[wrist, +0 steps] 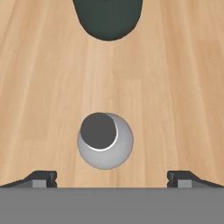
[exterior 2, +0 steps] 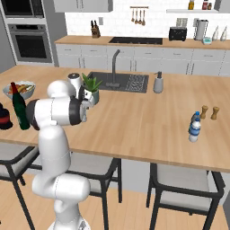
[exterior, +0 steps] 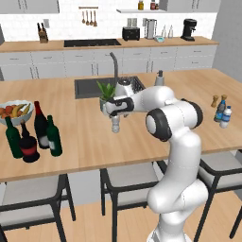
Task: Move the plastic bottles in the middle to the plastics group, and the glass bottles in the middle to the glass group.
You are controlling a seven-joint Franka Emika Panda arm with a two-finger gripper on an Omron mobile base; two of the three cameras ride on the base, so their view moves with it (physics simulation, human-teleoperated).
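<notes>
**Gripper lined up over the last bottle in the middle**

Now the gripper (wrist: 112,180) hangs straight above the small clear plastic bottle (wrist: 105,140), jaws spread as wide as they go and pinching nothing. Looking down the hand, the bottle's cap sits between the two fingertips (wrist: 41,178), just ahead of them (a top-down approach, by the look of it, so the fingers can drop either side of the neck). Beyond the bottle stands the dark pot of the small plant (wrist: 108,17). From the base, the bottle (exterior: 115,124) stands upright on the island counter (exterior: 142,142) directly beneath the hand. The plastics group (exterior: 222,113) waits well off to the gripper's right; the glass group (exterior: 29,134), with wine bottle and green bottle alongside, sits far to its left.
</notes>
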